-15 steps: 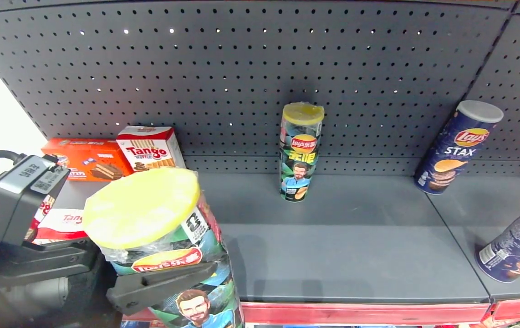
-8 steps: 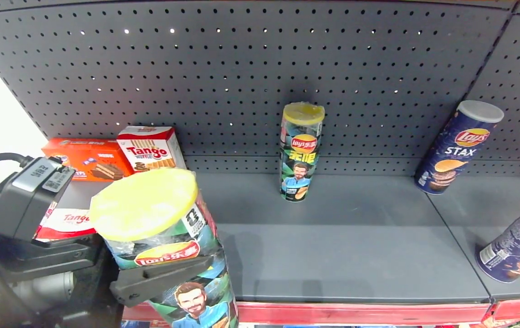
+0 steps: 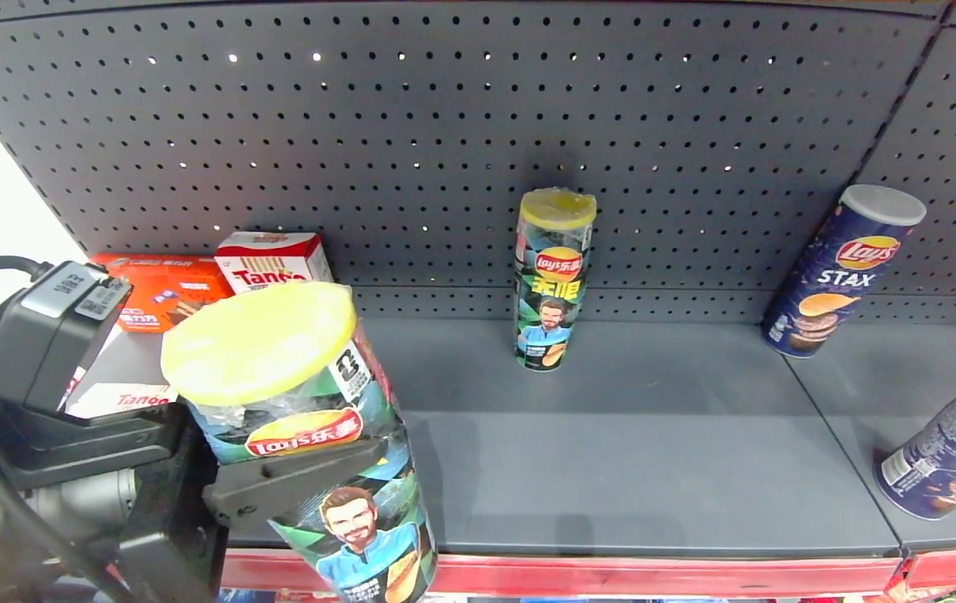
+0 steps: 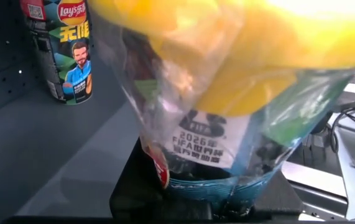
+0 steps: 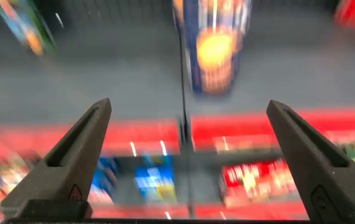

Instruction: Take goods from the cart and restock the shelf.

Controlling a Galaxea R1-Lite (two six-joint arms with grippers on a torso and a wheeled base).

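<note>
A green chip can with a yellow lid (image 3: 302,419) is held upright at the shelf's front left, with my left gripper (image 3: 310,477) shut on its middle. One black finger (image 3: 294,490) crosses its front. In the left wrist view the can (image 4: 227,112) looms close. A matching green can (image 3: 552,280) stands upright at the back of the grey shelf (image 3: 654,452), and it appears again (image 4: 65,50) beyond the held one. My right gripper (image 5: 189,124) is open and holds nothing, in front of the shelf's red front edge (image 5: 245,134), with a blue can (image 5: 213,50) beyond it.
Wafer boxes (image 3: 273,260) and an orange box (image 3: 160,289) sit at the shelf's back left. One blue can (image 3: 842,268) stands upright by the pegboard at the right; another (image 3: 947,452) stands upright near the right edge. Bare shelf floor lies between the green can and the blue ones.
My left gripper has shifted the held can a little, so that it now covers more of the wafer boxes. The goods on the shelf have not moved.
</note>
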